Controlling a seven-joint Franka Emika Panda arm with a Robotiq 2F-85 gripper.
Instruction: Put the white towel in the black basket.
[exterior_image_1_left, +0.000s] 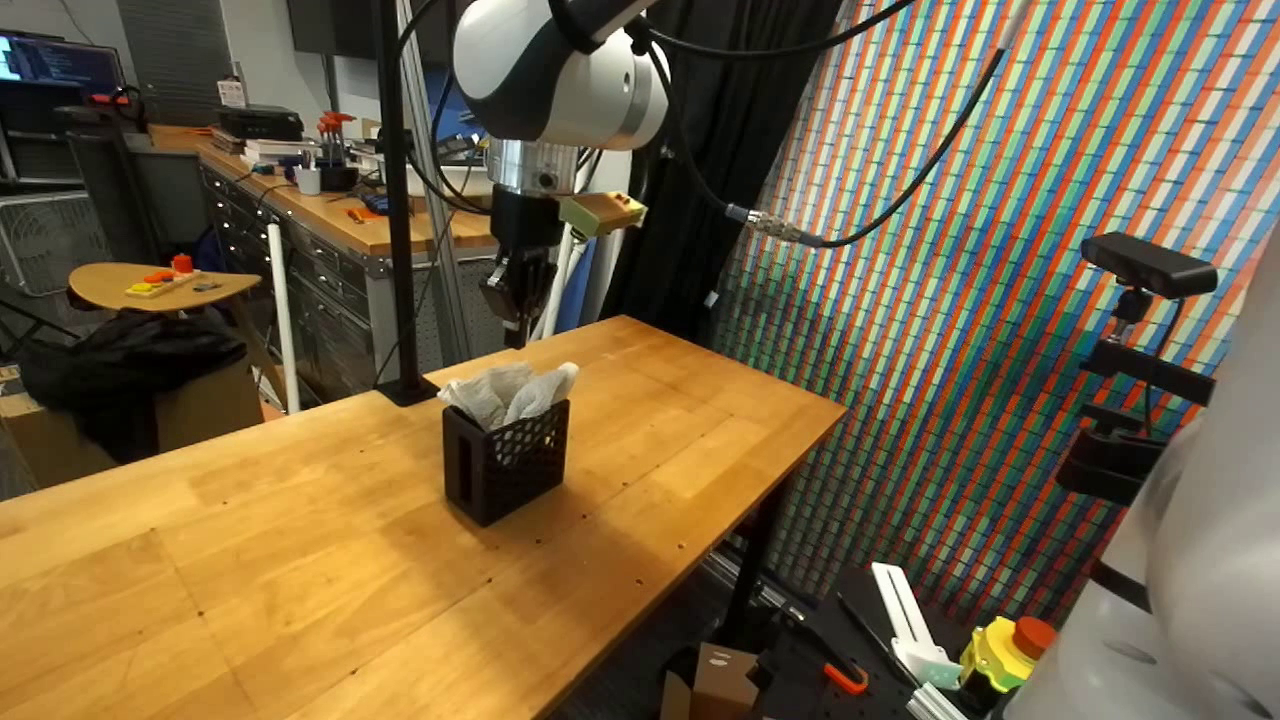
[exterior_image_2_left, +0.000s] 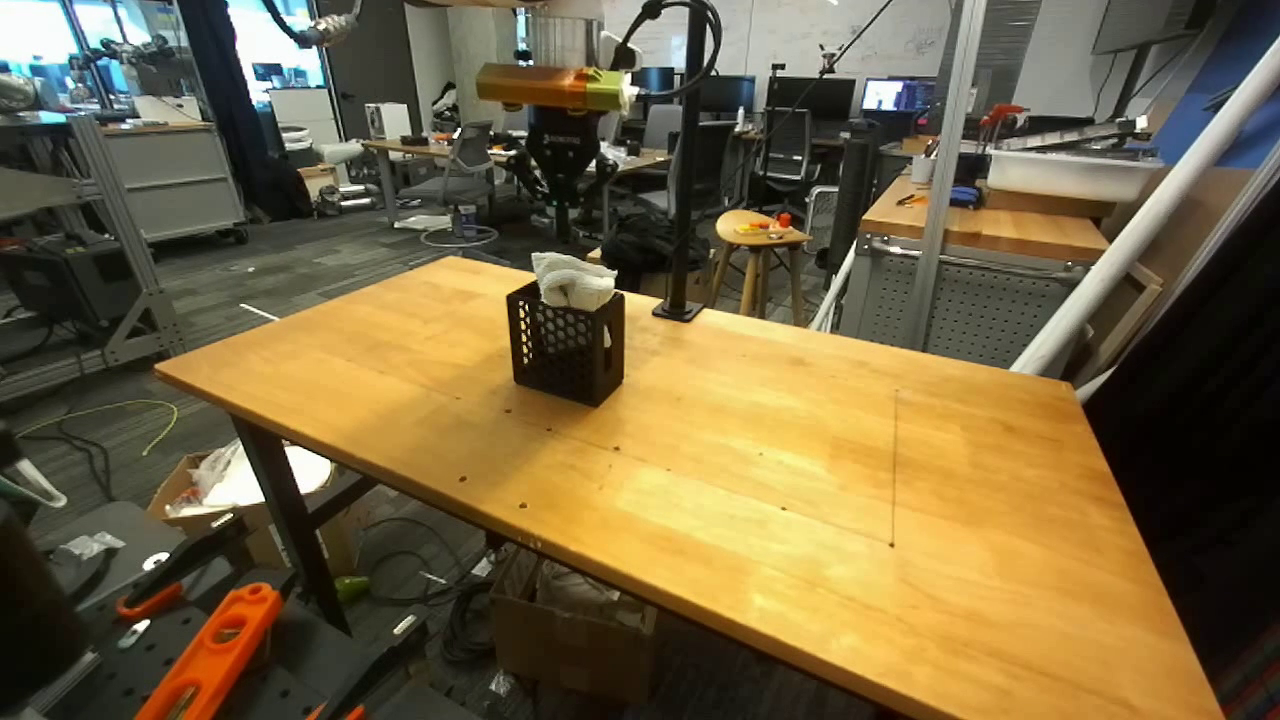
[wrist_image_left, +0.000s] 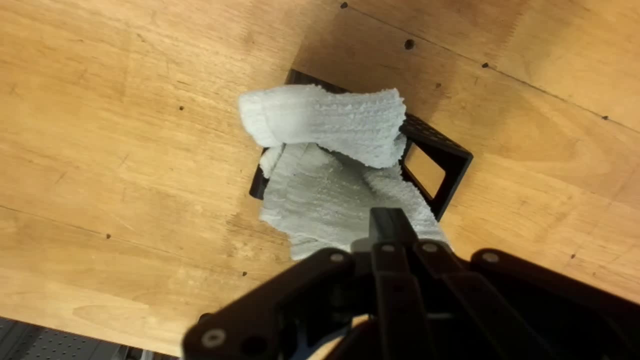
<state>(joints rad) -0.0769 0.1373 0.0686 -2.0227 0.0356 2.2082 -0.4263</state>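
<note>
Can see the white towel (wrist_image_left: 325, 200) bunched in the black basket (exterior_image_1_left: 510, 465), poking out on top, just beneath a gripper (exterior_image_2_left: 562, 232) closed tight and empty (marked with pale lettering (exterior_image_2_left: 562, 140), too small to read).

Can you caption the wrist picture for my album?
Rumpled white cloth towel bulging from a boxy black plastic lattice basket on a brown wooden table, with a shut black hand in front.
</note>
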